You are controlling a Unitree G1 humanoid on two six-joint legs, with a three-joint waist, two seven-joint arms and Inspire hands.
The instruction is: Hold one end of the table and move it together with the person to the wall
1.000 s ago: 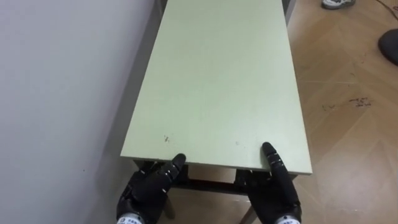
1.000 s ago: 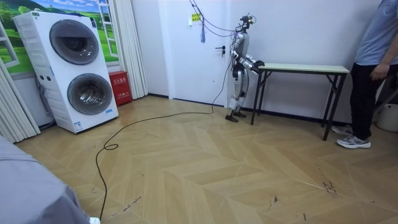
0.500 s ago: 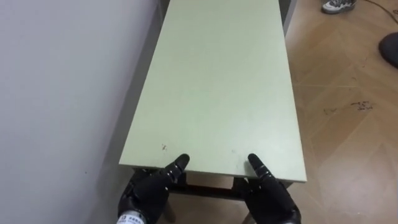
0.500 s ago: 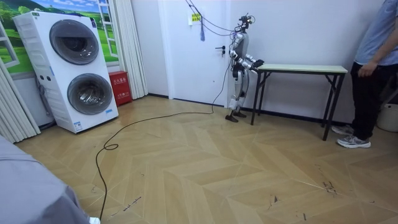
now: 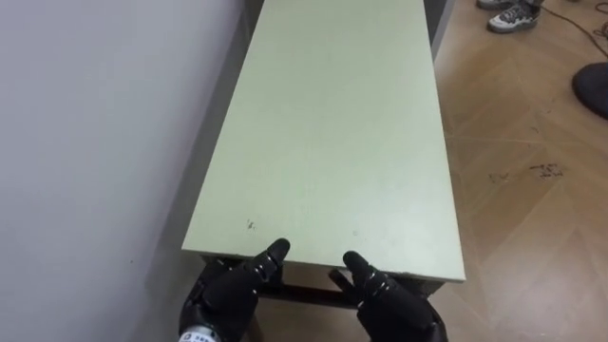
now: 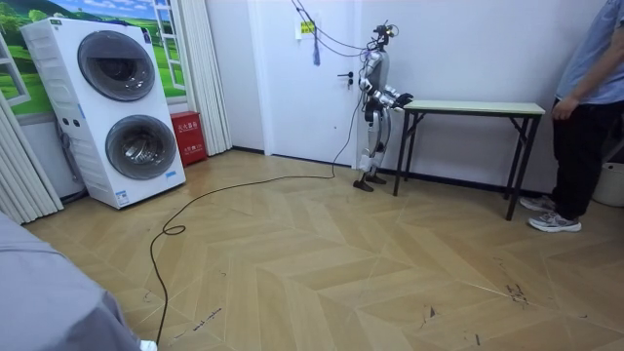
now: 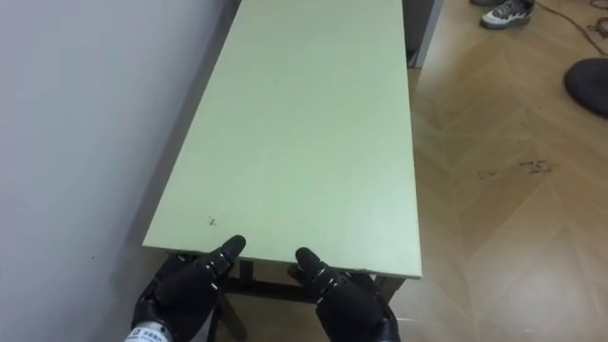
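Note:
A long table with a pale green top [image 5: 332, 142] stands lengthwise along the white wall, and I stand at its near short end [image 6: 414, 105]. My left hand [image 5: 226, 293] sits just under the near edge, its thumb tip touching the rim. My right hand [image 5: 391, 306] is beside it below the same edge, thumb raised against the rim. In the right eye view the left hand [image 7: 185, 287] and right hand [image 7: 347, 302] lie close together. A person [image 6: 585, 107] stands at the table's far end, hands off it.
The wall [image 5: 95, 142] runs close along the table's left side. Wooden floor [image 5: 532, 190] lies to its right, with a dark object [image 5: 594, 87] and the person's shoes [image 5: 513, 14]. Stacked washing machines [image 6: 117, 107] stand at the room view's left.
My right hand has slid left along the near edge and its thumb is still over the rim of the tabletop. The left hand has hardly moved. The person has shifted slightly by the far end.

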